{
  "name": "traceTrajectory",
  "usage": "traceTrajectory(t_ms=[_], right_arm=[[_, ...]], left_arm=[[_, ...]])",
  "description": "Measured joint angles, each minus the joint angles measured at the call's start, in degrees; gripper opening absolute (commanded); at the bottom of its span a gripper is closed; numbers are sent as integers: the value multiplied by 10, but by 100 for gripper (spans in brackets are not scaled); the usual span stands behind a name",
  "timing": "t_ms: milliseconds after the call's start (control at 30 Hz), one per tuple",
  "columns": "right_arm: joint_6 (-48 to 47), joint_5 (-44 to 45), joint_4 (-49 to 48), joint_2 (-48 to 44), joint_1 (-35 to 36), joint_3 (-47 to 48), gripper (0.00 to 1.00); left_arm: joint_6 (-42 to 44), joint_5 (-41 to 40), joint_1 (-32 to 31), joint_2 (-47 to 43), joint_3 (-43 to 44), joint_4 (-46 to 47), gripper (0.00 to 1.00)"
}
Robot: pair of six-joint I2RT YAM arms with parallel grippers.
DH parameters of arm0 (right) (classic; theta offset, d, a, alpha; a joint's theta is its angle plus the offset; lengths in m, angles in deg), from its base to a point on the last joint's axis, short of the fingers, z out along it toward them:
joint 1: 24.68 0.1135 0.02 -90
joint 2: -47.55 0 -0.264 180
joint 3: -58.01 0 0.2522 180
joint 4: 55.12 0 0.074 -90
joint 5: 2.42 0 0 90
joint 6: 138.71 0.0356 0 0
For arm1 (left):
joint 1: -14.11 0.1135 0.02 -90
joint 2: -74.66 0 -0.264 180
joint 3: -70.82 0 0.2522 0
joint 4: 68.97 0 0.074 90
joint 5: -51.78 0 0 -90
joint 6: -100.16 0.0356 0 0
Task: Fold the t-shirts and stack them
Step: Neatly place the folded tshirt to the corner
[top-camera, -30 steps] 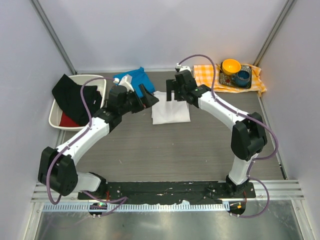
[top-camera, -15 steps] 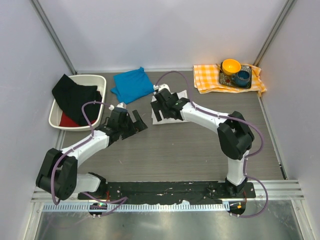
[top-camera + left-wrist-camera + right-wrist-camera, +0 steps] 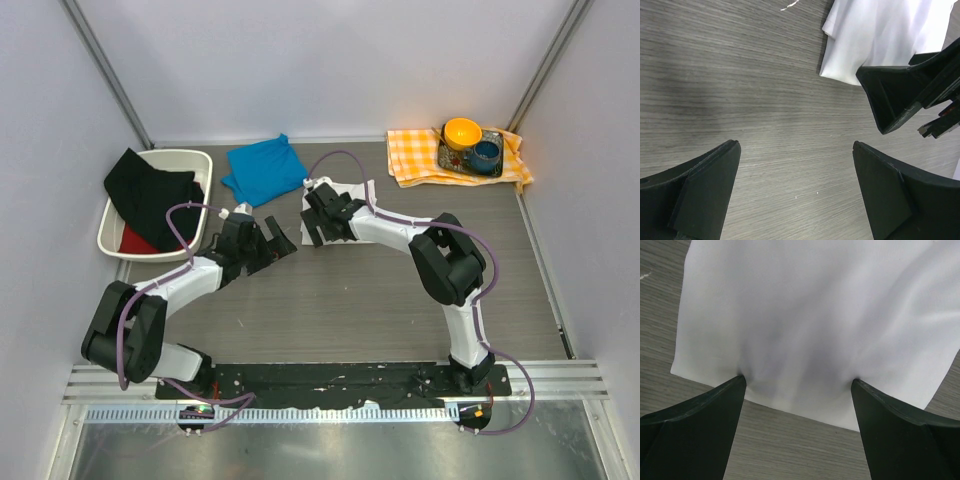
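The small folded square of bright blue cotton t-shirt (image 3: pixel 262 170) lies at the back left of the grey wood-grain tabletop (image 3: pixel 740 75), and its folding looks finished. In front of it the left gripper (image 3: pixel 272 240) hovers over bare table, fingers apart and holding nothing. Further right, the plain white cotton t-shirt (image 3: pixel 810 305) lies flat as a folded rectangle, apart from the blue one. The right gripper (image 3: pixel 798 380) presses spread fingertips onto it near one edge, pinching nothing. More folding and stacking appear to be what remains.

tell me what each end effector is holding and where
Nothing is gripped. The right end effector rests open on the white shirt near its edge; the left end effector hangs open over the table.
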State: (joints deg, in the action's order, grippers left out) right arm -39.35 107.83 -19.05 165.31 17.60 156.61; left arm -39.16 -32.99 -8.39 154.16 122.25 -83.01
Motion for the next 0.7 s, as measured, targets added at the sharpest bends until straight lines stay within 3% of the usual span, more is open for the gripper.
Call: traceTrajectory(t_ms=[200,533,700], right_arm=[[-2,-8,-15,16,-3,9,87],[24,-45,-72,-2,-20,-42,50],[33,-46,-84,-37,-27,-93,38]], left_arm=[[-3,11,13,36,0,26,100],[-27,40,20,132,53,89,100],[-39,57,20,174,81,126,100]])
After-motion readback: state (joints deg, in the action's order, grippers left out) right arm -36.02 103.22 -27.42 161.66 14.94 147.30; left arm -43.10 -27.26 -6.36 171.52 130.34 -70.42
